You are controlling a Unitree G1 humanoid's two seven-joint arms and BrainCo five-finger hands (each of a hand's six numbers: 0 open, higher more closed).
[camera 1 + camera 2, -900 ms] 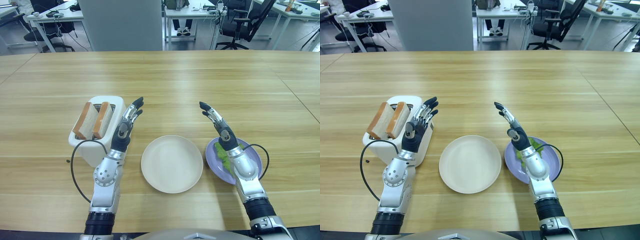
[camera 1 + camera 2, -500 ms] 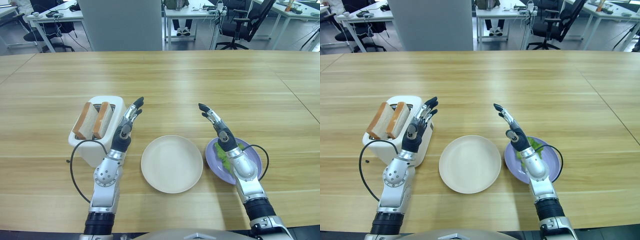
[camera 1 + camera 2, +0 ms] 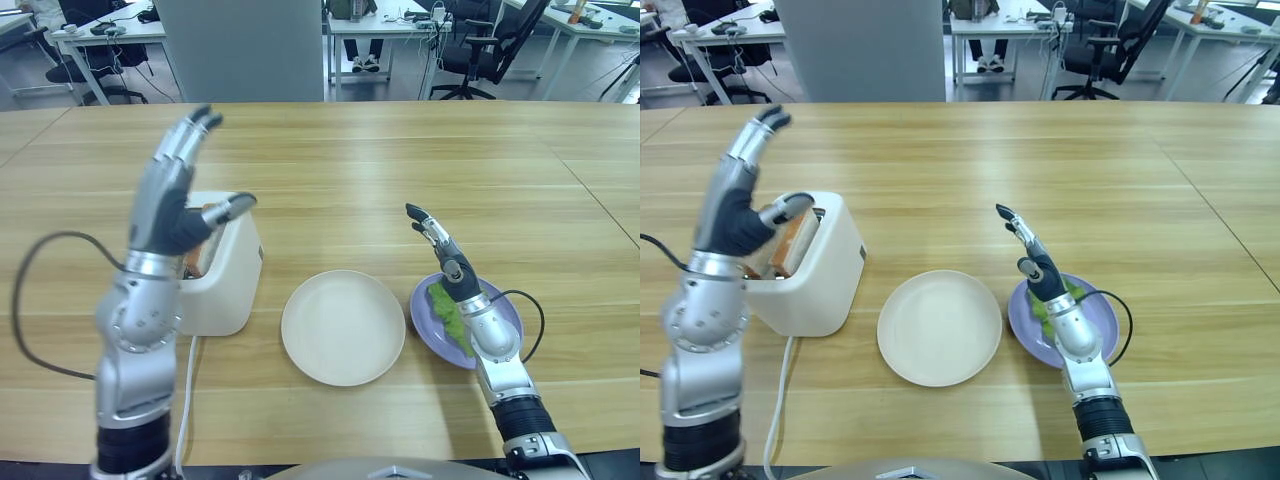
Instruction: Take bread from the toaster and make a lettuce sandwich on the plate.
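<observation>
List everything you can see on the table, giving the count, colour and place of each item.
table: one, light wood, across the view
toaster: one, white, left side
bread: count unclear, brown crust, in the toaster, partly hidden
cream plate: one, cream, centre
purple plate: one, purple, right of it
lettuce: one portion, green, on the purple plate
left hand: one, grey-black, raised above the toaster, open
right hand: one, grey-black, over the purple plate, open

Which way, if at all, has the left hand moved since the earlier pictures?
Yes. The left hand has risen and swung left, away from the cream plate, which has stayed put. The hand is now open above the toaster.
</observation>
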